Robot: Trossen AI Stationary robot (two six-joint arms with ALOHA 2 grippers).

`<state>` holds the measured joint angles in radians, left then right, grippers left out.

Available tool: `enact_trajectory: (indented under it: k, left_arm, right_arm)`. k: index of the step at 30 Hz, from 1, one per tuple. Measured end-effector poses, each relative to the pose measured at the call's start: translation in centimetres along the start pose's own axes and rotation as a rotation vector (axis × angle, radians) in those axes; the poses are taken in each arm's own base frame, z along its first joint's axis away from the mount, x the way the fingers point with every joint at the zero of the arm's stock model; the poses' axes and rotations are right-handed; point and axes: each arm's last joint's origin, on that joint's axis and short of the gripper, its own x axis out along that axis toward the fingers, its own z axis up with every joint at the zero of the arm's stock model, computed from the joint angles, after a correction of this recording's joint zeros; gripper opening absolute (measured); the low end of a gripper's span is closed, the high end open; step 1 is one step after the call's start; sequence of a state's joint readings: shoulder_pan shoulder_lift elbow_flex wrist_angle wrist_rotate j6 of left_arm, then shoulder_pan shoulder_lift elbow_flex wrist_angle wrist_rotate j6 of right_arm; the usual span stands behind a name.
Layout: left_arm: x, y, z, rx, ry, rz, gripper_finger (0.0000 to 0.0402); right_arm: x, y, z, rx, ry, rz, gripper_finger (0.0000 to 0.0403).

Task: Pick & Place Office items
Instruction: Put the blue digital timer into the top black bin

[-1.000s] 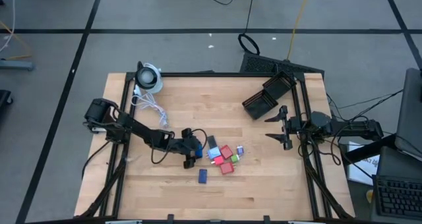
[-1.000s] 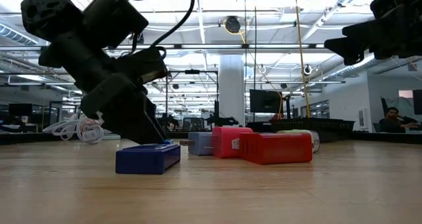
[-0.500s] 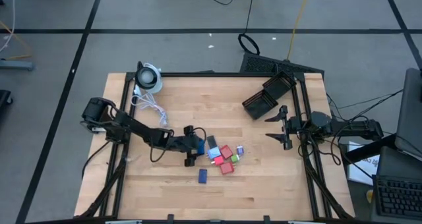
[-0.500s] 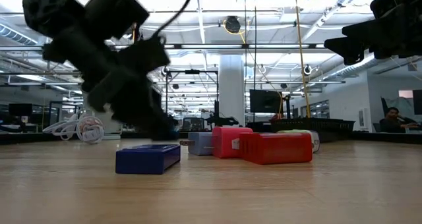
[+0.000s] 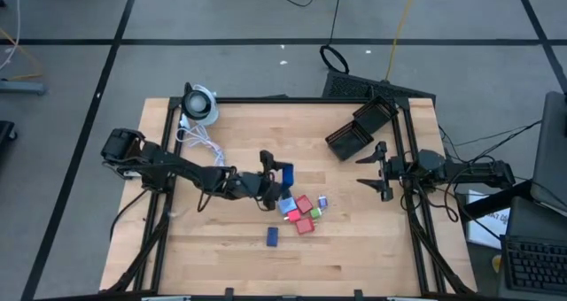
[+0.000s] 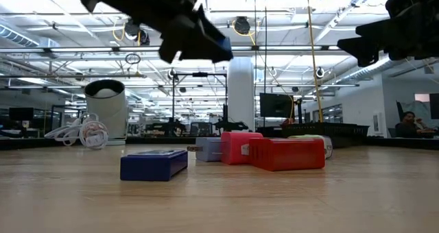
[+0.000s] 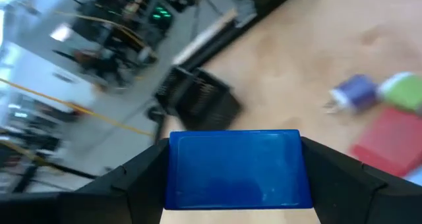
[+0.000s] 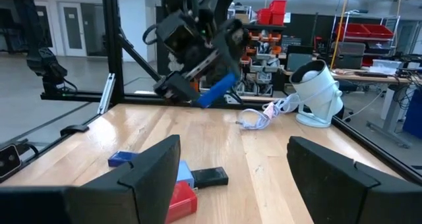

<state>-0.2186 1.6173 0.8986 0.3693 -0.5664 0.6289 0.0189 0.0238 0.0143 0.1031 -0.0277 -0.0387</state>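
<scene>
Now the left gripper (image 5: 282,179) hangs above the surface (image 5: 354,239), its fingers (image 7: 343,178) pinching a blue block (image 5: 285,173) at 12 o'clock from the block cluster (image 5: 304,212). Another blue block (image 5: 273,236) lies alone at 6 o'clock. At 3 o'clock, the right gripper (image 5: 383,171) waits with fingers spread.

Held block (image 5: 284,173) above block cluster (image 5: 302,212)

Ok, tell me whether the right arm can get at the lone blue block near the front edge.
Probably yes: the right pincer is open, though the block cluster separates it from the lone blue block.
</scene>
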Motion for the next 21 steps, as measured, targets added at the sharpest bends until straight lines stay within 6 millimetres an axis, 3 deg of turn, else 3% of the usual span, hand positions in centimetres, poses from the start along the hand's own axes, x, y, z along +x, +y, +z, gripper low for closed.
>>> enact_trajectory:
  k: [5,8,18,21]
  left_arm:
    - [0.5,1.4,0.7,0.069,0.017,0.071,0.0298]
    - [1.0,2.2,0.1,0.082,0.033,0.081,0.0295]
    - [2.6,4.7,-1.9,0.024,0.042,0.07,0.0297]
    - [2.9,5.2,-2.3,0.041,0.044,0.066,0.0297]
  right_arm:
    - [0.0,0.0,0.3,0.134,-0.028,0.009,0.0267]
    - [0.0,0.0,0.7,0.224,-0.07,0.007,0.0267]
    - [-0.1,0.0,1.8,0.287,-0.19,0.021,0.0267]
    - [-0.1,-0.4,2.2,0.326,-0.238,-0.083,0.0267]
